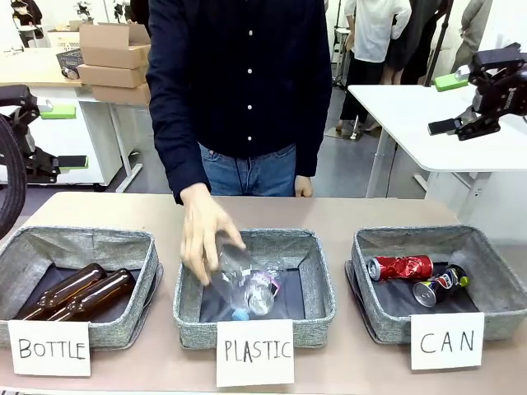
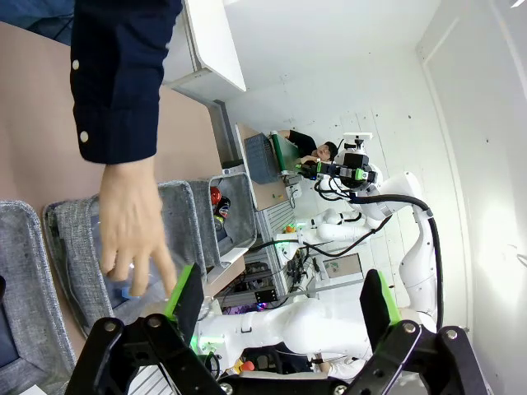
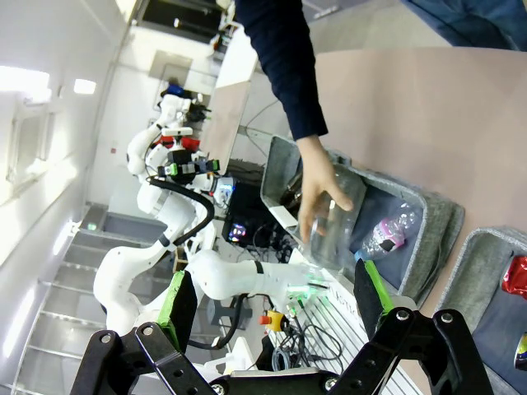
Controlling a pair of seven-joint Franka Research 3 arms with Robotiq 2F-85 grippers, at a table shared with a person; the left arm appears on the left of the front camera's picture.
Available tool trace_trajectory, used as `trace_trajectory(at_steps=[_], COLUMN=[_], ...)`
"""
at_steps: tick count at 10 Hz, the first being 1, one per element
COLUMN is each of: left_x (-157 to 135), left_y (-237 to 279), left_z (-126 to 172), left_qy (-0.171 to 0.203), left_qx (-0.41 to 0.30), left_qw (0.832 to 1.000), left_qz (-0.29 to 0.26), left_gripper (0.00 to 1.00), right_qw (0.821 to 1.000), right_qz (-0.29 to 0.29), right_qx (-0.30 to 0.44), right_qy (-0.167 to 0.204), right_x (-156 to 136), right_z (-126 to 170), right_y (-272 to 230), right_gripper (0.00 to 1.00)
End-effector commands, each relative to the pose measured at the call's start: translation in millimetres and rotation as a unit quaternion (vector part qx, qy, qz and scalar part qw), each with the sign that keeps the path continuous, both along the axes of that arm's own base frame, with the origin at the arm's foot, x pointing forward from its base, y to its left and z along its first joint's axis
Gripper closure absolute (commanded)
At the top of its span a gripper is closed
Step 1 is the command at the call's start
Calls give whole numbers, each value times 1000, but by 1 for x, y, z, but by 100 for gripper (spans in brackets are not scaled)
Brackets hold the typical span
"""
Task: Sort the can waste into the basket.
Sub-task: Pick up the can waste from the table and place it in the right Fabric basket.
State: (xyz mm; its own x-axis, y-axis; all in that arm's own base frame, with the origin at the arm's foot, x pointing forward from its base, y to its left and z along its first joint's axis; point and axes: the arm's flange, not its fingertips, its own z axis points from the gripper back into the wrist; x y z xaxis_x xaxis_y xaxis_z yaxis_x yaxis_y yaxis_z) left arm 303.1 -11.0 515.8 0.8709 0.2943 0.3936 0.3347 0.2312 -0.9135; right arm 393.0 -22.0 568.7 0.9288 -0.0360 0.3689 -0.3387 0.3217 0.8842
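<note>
The red can (image 1: pixel 401 267) and the black can with silver ends (image 1: pixel 439 284) lie side by side in the grey basket (image 1: pixel 494 280) behind the "CAN" sign (image 1: pixel 447 340), at the table's right. My right gripper (image 1: pixel 449 104) hangs open, high above that basket, holding nothing. My left gripper (image 1: pixel 66 136) stands open at the far left, off the table, also holding nothing. The right wrist view shows its open gripper (image 3: pixel 272 296) and the red can (image 3: pixel 515 276) at the edge. In the left wrist view the gripper (image 2: pixel 280 300) is open, with the cans (image 2: pixel 217 204) far off.
A person stands at the far side, one hand (image 1: pixel 202 234) in the middle "PLASTIC" basket (image 1: pixel 317 284) on a clear plastic bottle (image 1: pixel 243 280). The left "BOTTLE" basket (image 1: pixel 123 247) holds two brown glass bottles (image 1: pixel 82 294). Bare tabletop (image 1: pixel 370 210) lies behind the baskets.
</note>
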Motion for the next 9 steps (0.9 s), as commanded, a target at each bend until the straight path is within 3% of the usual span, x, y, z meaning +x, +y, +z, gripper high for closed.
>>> trace_trajectory(at_steps=[1,9], left_x=[-1,-1], left_y=[-2,-2], left_z=[-2,-2], left_qy=[-6,-6], left_qx=[-10,-10], left_qw=[1000,1000], left_qz=[-1,-1], left_gripper=[0,0], right_qw=[1000,1000], right_qz=[3,3], right_qx=[-1,-1], right_qy=[-4,-4], right_x=[0,0], right_z=[1,1], right_y=[2,2], right_gripper=[0,0])
